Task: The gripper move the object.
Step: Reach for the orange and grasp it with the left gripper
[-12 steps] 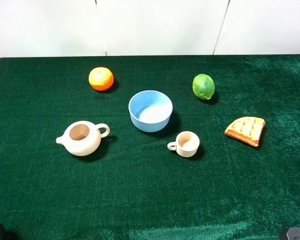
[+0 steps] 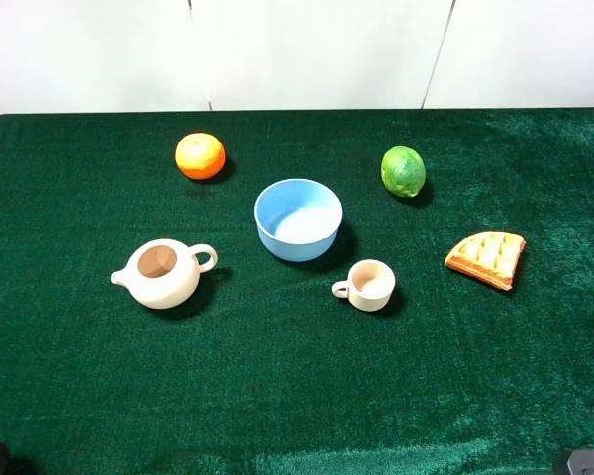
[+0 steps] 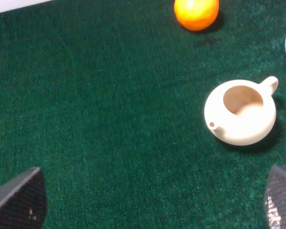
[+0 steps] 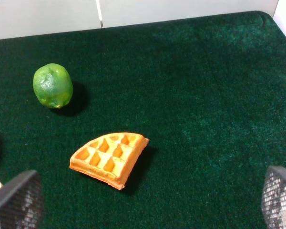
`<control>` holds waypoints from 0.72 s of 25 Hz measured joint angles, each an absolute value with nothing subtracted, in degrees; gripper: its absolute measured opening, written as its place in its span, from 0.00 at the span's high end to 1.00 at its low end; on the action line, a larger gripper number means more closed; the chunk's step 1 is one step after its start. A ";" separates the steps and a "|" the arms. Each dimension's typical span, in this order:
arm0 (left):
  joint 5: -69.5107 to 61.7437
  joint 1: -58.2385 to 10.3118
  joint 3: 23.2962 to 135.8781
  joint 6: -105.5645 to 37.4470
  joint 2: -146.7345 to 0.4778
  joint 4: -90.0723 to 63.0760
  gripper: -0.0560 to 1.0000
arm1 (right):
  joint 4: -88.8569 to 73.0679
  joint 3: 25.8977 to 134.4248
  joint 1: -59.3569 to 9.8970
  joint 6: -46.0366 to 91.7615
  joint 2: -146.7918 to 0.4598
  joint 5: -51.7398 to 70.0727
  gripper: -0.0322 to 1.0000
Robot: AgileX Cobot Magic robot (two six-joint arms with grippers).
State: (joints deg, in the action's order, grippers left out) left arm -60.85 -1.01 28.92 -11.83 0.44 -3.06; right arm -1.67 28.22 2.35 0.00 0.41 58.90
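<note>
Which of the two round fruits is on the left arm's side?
The round bright orange fruit, left of the light blue bowl and behind the cream teapot; the green lime lies right of the bowl.

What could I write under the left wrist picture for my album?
Open claw above the green cloth, with a lidless cream teapot and an orange ahead.

No text, label, brand, number or sign can be read in any of the views.
</note>
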 joint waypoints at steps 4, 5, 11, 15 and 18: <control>-60.85 -1.01 28.92 -11.83 0.44 -3.06 0.07 | -1.67 28.22 2.35 0.00 0.41 58.90 0.30; -60.85 -1.01 28.92 -11.83 0.44 -3.06 0.07 | -1.67 28.22 2.35 0.00 0.41 58.90 0.30; -59.93 -1.01 29.29 -11.83 0.44 -3.06 0.07 | -1.67 28.22 2.35 0.00 0.41 58.90 0.30; -59.14 -1.01 30.62 -10.51 -0.34 -2.13 0.07 | -1.67 28.22 2.35 0.00 0.41 58.90 0.30; -59.07 -1.01 32.20 -9.82 -3.82 -1.55 0.07 | -1.67 28.22 2.35 0.00 0.41 58.90 0.30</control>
